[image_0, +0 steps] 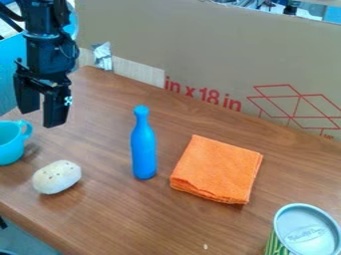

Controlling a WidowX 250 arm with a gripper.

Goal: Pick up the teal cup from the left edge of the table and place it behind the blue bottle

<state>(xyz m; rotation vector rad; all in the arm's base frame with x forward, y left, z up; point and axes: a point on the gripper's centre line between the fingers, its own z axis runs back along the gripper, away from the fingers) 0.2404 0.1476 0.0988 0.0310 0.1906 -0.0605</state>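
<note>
Turquoise and round, a shiny cup (8, 149) sits far to the left of the smooth blue bottle (144, 154), with its loop handle turned toward the bottle. The black two-finger gripper (43, 117) hangs to the left of the bottle too, but a bit farther back. Its two fingers are spread apart, with nothing pinched between them. The cup is the thing nearest to it, lower down and to its left. A pale, speckled, egg-shaped lump (57, 177) rests left of the bottle and nearer the front, and its long way slants up toward the bottle's side. The bottle stands upright, neck at the top. Just right of the bottle is a folded orange cloth (220, 169). Far right of the bottle, near the front, is a round can with a silver lid (306, 231).
</note>
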